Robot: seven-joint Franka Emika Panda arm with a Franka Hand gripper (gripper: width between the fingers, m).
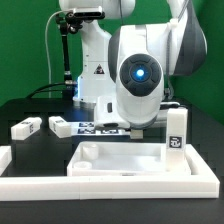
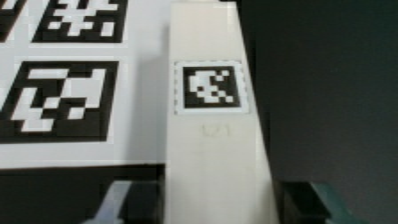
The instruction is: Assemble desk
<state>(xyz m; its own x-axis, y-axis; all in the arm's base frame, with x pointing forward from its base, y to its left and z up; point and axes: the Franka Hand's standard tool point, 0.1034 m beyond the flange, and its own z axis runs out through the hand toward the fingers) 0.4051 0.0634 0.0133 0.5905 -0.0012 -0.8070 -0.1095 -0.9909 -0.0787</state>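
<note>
- Four legs counted over the two views. One is in the gripper (image 2: 217, 200), two lie loose, and one stands upright.
- Gripper state: clamped on the held leg (image 2: 217, 110). In the wrist view the dark fingers (image 2: 135, 203) sit against its two long sides with no gap that we can see.
- The held leg runs lengthwise straight out from between the fingers, tag face up towards the camera. It lies just beside the marker board (image 2: 63, 90), with dark table on its other side.
- In the exterior view the gripper (image 1: 135, 128) is down at table level behind the desk top (image 1: 125, 158). The arm hides most of the held leg there.
- The desk top lies flat with its rim up, near the front, just behind the border bar (image 1: 100, 187).
- The two loose legs (image 1: 25, 128) (image 1: 60, 126) lie on the table towards the exterior view's left, well apart from the gripper.
- The upright leg (image 1: 177, 130) stands at the desk top's corner on the exterior view's right. We cannot tell whether it is seated in the top.
</note>
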